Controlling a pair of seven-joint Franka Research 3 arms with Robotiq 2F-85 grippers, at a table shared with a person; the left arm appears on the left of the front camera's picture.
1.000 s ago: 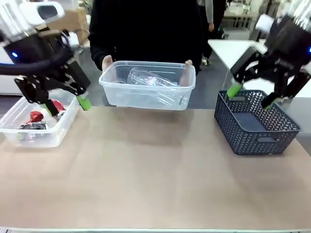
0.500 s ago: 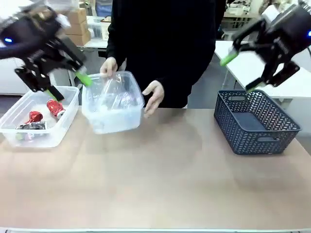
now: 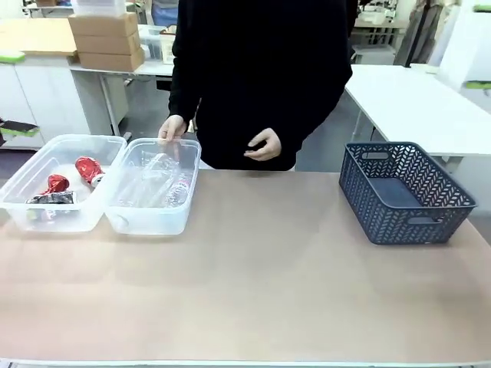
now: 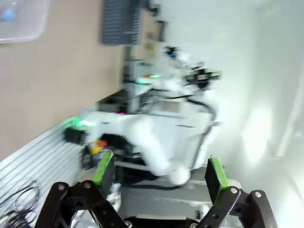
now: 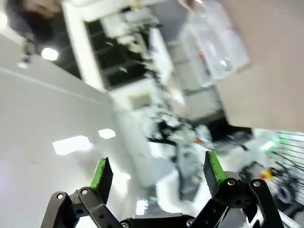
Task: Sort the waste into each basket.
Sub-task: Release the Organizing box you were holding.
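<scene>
Two clear tubs sit side by side at the left end of the worktop (image 3: 253, 299), touching along their long sides. The left tub (image 3: 31, 215) holds the foil waste: two shiny red pieces (image 3: 73, 175) and one dark piece (image 3: 52, 198) lying low against the near wall. The right tub (image 3: 153, 222) holds clear bottles (image 3: 157, 184), lying down, with a pink label showing through the wall. Nothing loose lies on the bare brown surface in front of them.

The person in black stands at the far edge, to the right of the tubs. One hand (image 3: 172, 127) rests on the far rim of the bottle tub; the other hand (image 3: 265, 145) hangs apart from it, curled in front of the body, touching nothing.

Over at the right end, well apart from the tubs, stands the dark lattice basket (image 3: 405, 195), upright, with nothing visible inside.

Now the wrist cameras, and both are blurred and tipped away from the work. The left gripper (image 4: 159, 173) has its fingers spread wide, green pads (image 4: 103, 167) facing each other across open air, nothing between them; beyond them a white robot base, with a strip of worktop, a tub corner and the basket at the top left of the frame. The right gripper (image 5: 156, 173) is the same: fingers wide apart, holding nothing, pointing at a bright wall and ceiling lights, with a tub and a wedge of worktop at the top right.
</scene>
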